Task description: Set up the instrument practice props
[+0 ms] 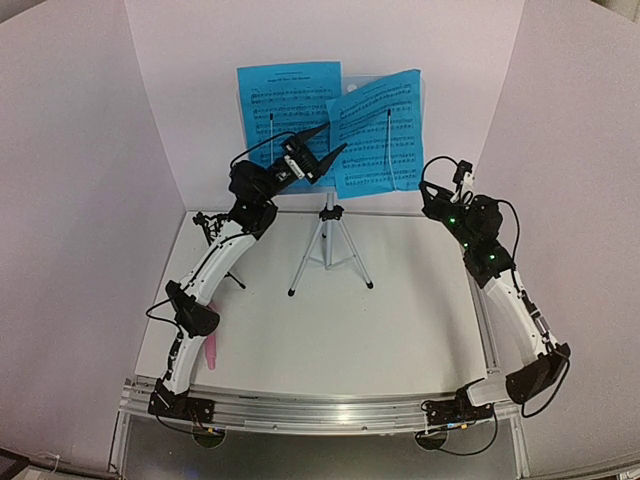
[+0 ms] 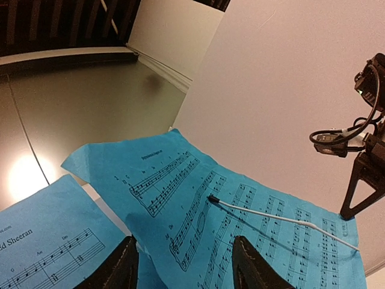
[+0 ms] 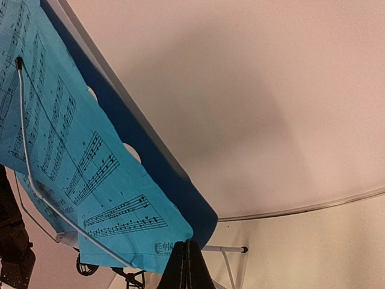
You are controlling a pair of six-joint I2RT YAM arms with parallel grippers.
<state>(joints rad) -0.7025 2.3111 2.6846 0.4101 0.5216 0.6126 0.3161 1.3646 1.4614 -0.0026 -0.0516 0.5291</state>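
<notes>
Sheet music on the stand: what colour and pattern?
Bright-blue sheet music with black staves and notes; clearest in left wrist view.

Pale pinkish-white backdrop panels (image 1: 80,150) on three sides, white table (image 1: 420,330), metal rail (image 1: 330,412) along bottom edge. Light glare (image 2: 24,177) at lower left, left wrist view.

A robot lab cell is indicated: the table (image 1: 400,320) is enclosed by white panels (image 1: 80,200) and edged by an aluminium rail (image 1: 320,410).
</notes>
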